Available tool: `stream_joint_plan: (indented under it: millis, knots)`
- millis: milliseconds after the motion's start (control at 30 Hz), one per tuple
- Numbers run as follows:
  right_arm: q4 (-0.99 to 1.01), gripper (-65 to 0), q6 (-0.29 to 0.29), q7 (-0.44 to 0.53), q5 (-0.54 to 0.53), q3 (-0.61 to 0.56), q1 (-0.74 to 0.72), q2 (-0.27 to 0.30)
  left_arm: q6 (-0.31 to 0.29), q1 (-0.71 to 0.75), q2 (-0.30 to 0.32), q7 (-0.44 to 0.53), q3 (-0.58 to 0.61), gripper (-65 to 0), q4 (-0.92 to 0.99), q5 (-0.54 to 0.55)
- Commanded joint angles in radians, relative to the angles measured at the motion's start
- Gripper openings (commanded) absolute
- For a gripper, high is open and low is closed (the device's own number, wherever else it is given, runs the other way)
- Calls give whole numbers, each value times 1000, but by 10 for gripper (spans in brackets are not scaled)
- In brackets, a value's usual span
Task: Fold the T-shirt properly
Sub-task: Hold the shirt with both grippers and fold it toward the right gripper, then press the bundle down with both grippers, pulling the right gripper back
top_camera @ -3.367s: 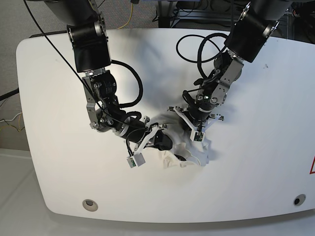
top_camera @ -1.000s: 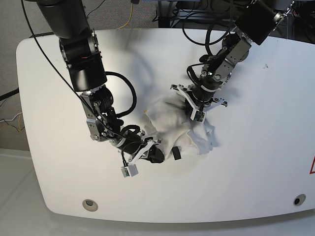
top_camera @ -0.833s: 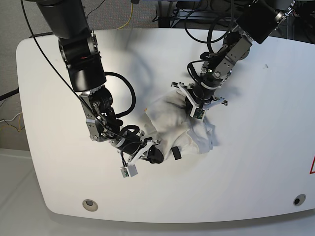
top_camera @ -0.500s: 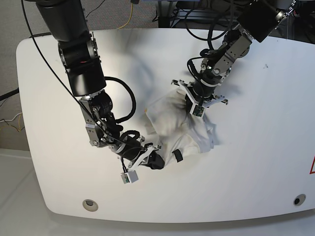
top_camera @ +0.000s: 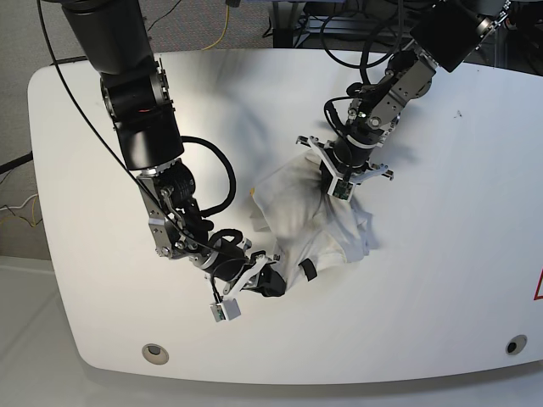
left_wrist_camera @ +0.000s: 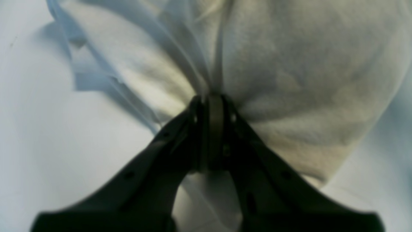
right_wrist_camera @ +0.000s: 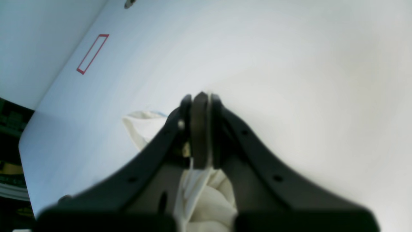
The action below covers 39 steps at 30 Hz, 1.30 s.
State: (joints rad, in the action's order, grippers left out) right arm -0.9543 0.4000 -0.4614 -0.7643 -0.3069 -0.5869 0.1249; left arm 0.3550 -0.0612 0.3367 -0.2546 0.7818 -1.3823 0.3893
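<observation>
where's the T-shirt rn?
Base view: the T-shirt lies bunched mid-table, stretched between the left pincer and the right pincer.

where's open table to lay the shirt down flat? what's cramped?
Bare table lies between the T-shirt and the edge with the red mark; also along the near edge past the two round holes. Crowded: the middle, where the left gripper and right gripper both pinch the bunched cloth.
</observation>
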Motion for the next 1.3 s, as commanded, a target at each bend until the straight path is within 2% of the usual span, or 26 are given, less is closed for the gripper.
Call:
stream_joint_plan:
  millis: [0, 333, 1267]
  knots:
    - [-21, -644, 3, 59, -25, 12, -51, 3, 0, 62, 29, -338, 26, -625, 42, 83]
    - [-21, -645, 3, 52, -28, 67, -69, 3, 0, 60, 28, -338, 37, -625, 42, 83]
    - [-18, -644, 1, 42, -28, 107, -86, -24, 0, 47, 26, -338, 37, -625, 44, 83]
